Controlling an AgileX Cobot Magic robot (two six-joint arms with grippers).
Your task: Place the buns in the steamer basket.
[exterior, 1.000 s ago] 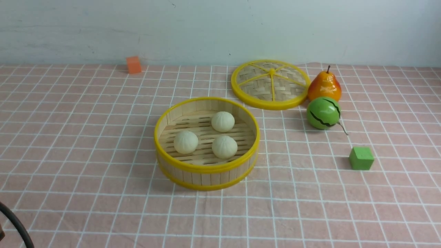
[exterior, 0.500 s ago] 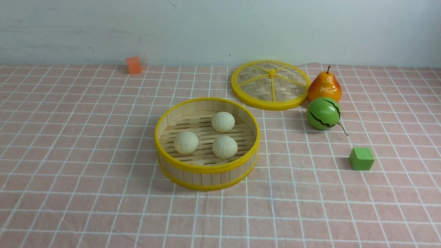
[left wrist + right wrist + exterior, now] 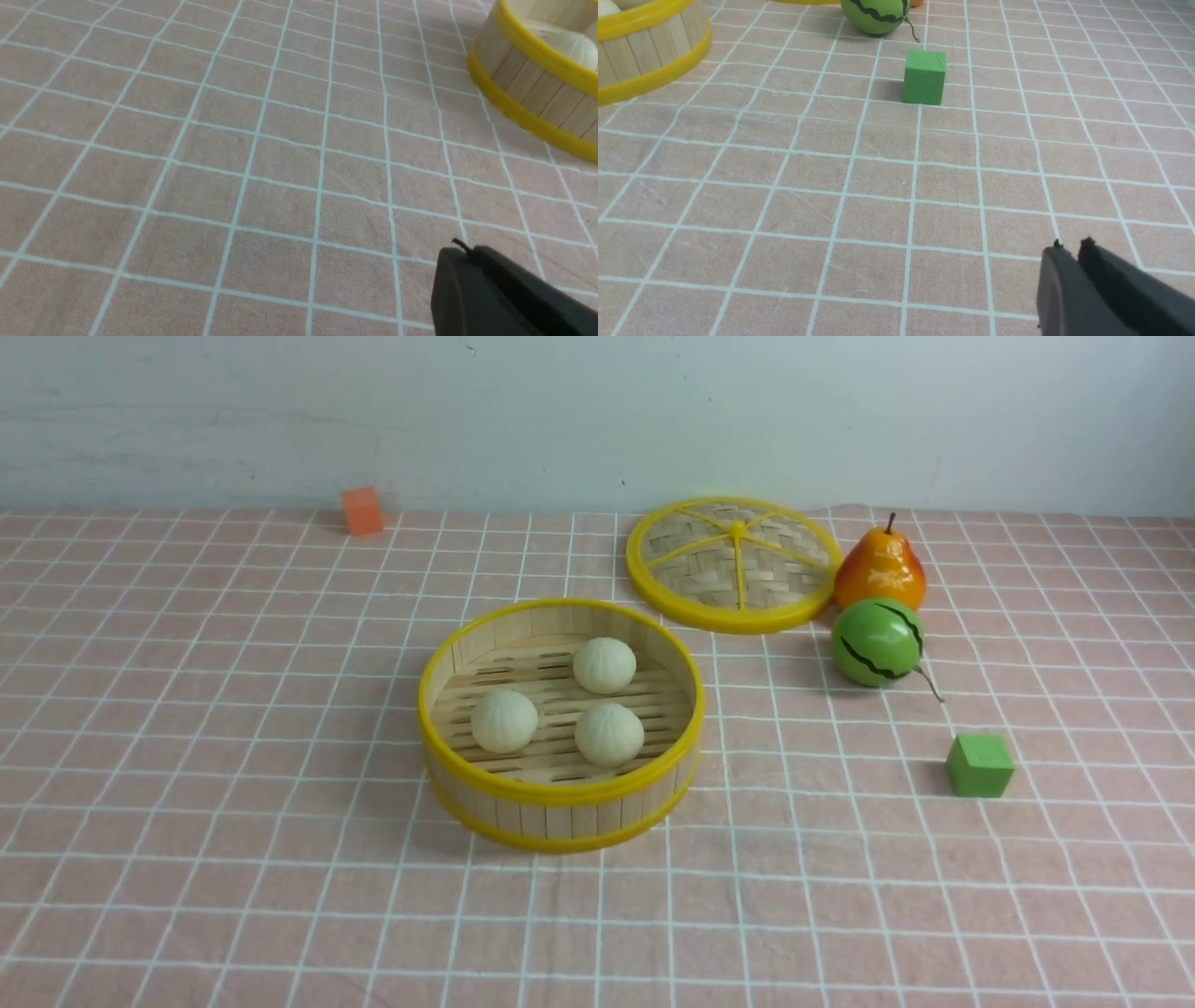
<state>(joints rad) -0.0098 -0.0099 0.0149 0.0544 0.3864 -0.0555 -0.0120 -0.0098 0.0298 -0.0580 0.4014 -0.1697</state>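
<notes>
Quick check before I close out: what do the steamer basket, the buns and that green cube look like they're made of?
Steamer basket: pale wood or bamboo slats, matte with visible seams, and glossy yellow rims that look plastic.
Buns: matte cream with faint pleats; likely foam or soft plastic replicas, though that is unsure.
Green cube: flat matte faces with slightly soft edges; probably foam, possibly painted wood.

The steamer basket [image 3: 560,775] sits near the middle of the table [image 3: 187,756]. Three buns [image 3: 605,665] lie inside it: one far, two nearer (side by side). The lid [image 3: 734,565] lies flat, far and right of the basket. Right of the lid stands a pear [image 3: 879,569], with a melon ball [image 3: 876,642] just in front of it. A cube [image 3: 978,765] sits nearer and further right. Another cube [image 3: 362,511] rests far left.
</notes>
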